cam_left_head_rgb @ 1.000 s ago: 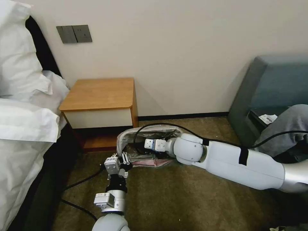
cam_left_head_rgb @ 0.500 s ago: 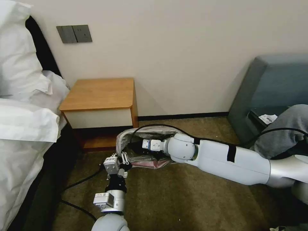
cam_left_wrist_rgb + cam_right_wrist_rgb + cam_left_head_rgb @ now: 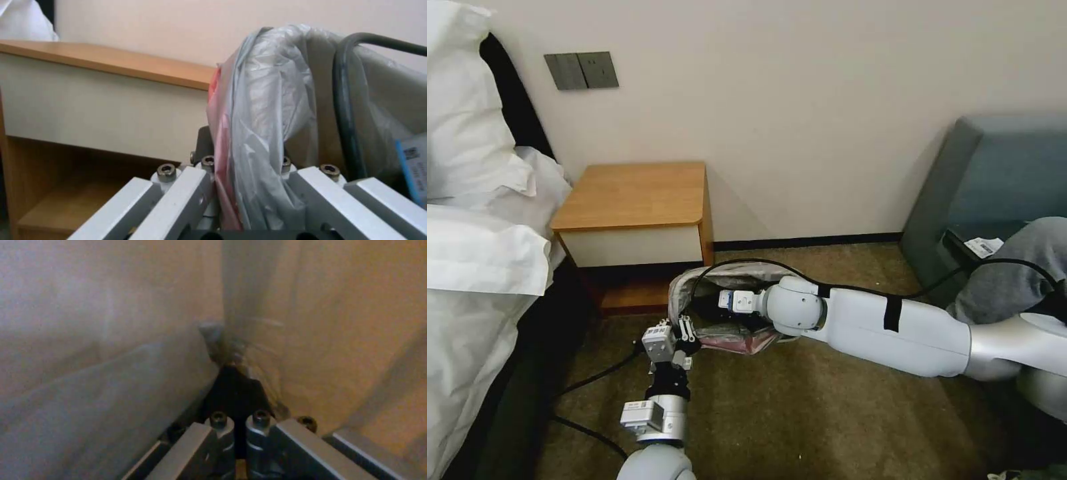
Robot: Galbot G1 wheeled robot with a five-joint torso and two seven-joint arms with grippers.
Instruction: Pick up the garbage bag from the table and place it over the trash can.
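Observation:
The garbage bag (image 3: pixel 690 287), grey crinkly plastic with a pinkish-red band, is draped over the trash can on the carpet beside the table (image 3: pixel 634 193). The can's pale wall (image 3: pixel 320 100) shows through the plastic. My left gripper (image 3: pixel 686 328) is at the bin's near left corner, shut on the bag's banded mouth (image 3: pixel 222 133) at the rim. My right arm (image 3: pixel 860 323) reaches across from the right, its wrist (image 3: pixel 734 300) down inside the lined bin. In the right wrist view the right gripper (image 3: pixel 225 340) is shut, its tips pressed into a fold of the bag.
A bed with white linen (image 3: pixel 474 253) fills the left side. A grey-blue armchair (image 3: pixel 994 180) stands at the right. Black cables (image 3: pixel 594 380) trail over the carpet near my left arm. The wall runs close behind the bin.
My right arm has slid leftward, pushing its gripper deeper into the bag inside the bin. The left gripper has kept its hold at the rim.

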